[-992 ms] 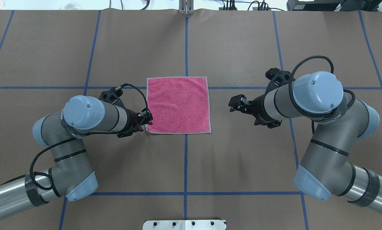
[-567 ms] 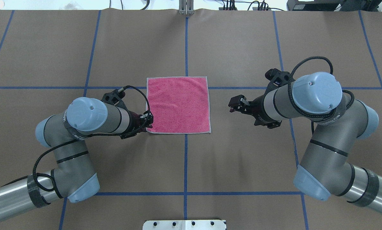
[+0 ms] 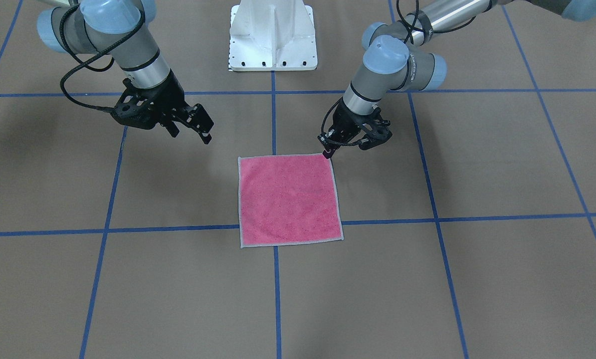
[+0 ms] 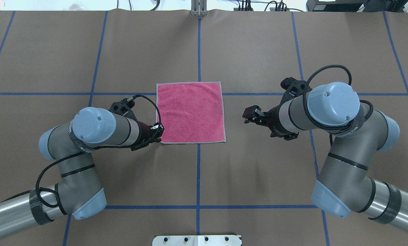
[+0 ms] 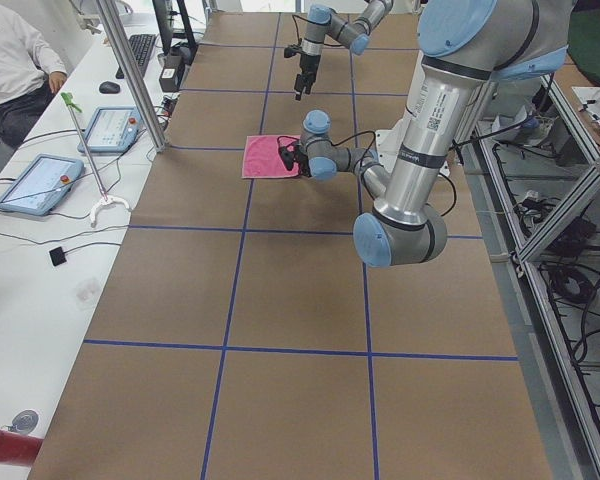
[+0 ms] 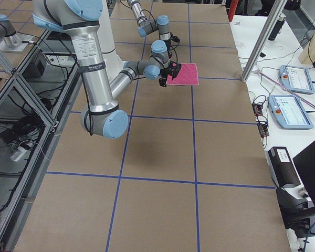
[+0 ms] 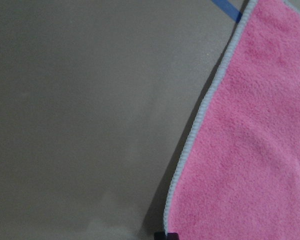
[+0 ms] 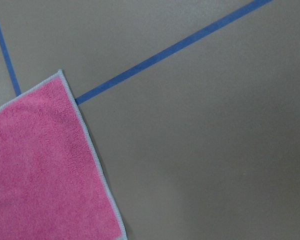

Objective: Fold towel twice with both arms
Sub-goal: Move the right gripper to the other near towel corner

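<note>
Pink towel (image 4: 189,112) flat, pink face up, mid-table (image 4: 258,164), lying across blue tape lines (image 4: 199,51). Front-facing view: left gripper (image 3: 327,152) tips down at towel's robot-side left corner; overhead hides them under wrist. Left wrist view: two dark fingertips (image 7: 166,235) at hem; cannot tell if gripping. Right gripper (image 4: 247,115) spread, holding nothing, apart from towel's right edge.
</note>
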Robot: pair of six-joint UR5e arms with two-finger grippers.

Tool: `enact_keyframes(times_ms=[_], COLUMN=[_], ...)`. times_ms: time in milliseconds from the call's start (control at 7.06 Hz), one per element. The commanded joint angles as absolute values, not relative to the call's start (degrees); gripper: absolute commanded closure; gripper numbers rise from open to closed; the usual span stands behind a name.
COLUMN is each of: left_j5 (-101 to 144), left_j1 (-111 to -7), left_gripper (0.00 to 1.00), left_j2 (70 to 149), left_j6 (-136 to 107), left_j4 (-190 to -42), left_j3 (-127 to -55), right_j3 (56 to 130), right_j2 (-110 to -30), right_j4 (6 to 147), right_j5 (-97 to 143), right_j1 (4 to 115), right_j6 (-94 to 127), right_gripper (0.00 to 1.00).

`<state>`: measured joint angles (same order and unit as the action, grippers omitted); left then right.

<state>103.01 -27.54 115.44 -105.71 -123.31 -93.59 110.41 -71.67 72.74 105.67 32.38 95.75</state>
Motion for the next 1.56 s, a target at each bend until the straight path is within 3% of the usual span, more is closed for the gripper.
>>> enact_keyframes(times_ms=[0,425,850,1275,1417], left_j5=[103.01,103.01,103.01,103.01,103.01], left_j1=[-27.51,-27.51,-27.60,-27.51,-27.51], left_gripper=[1.00,1.00,1.00,1.00,1.00], left_j2=[115.49,115.49,115.49,115.22,115.22], left_j6=[-105.73,-105.73,-105.73,-105.73,-105.73], left_j4=[-123.31,-123.31,-123.31,-123.31,-123.40], left_j3=[-93.60,-93.60,-93.60,-93.96,-93.96], right_j3=[108.21,100.82,95.90,95.36,95.36], right_j2=[-70.41,-63.90,-60.03,-60.03,-59.94], right_j4=[72.77,72.69,72.42,72.42,72.51], right_j5=[105.12,99.41,94.14,93.60,93.60], right_j1=[31.12,27.08,24.18,23.38,23.29], right_j6=[98.24,106.58,110.21,110.13,109.95], right_gripper=[0.01,0.05,0.26,0.34,0.51])
